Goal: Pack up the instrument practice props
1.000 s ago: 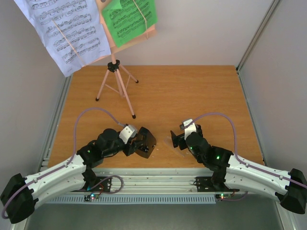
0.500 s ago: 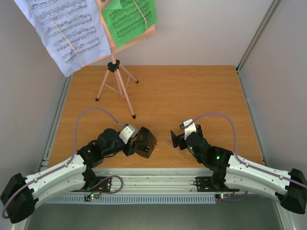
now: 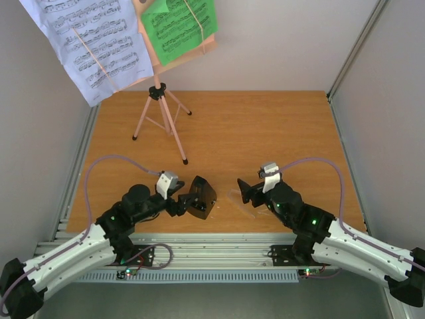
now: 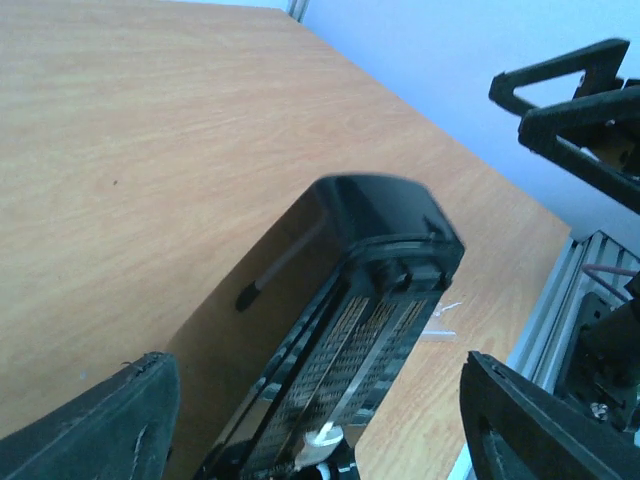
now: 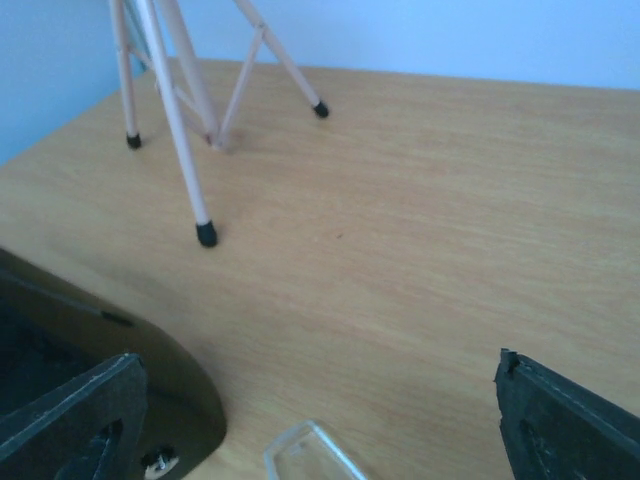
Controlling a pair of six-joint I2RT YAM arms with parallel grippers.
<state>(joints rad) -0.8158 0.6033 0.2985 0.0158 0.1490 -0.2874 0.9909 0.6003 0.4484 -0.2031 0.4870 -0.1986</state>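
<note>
The black metronome (image 3: pixel 201 197) rests on the table near the front edge, its scale face bare (image 4: pixel 350 340). My left gripper (image 3: pixel 180 203) is open just left of it, both fingers (image 4: pixel 110 420) standing apart from its sides. The clear cover (image 3: pixel 234 197) lies on the wood right of the metronome (image 5: pixel 130 370), low between my open right gripper's (image 3: pixel 247 193) fingers (image 5: pixel 570 420) in the right wrist view (image 5: pixel 305 455). The pink music stand (image 3: pixel 159 113) stands at the back left with a white sheet (image 3: pixel 86 40) and a green sheet (image 3: pixel 179 26) on it.
The stand's tripod legs (image 5: pixel 175 110) spread over the back left of the table (image 3: pixel 265 133). Metal rails run along the left and right edges, and a wall closes the back. Cables loop from both arms over the front of the table.
My left gripper has opened off the metronome and risen a little. The right arm has risen a little. The metronome stays where it was.
</note>
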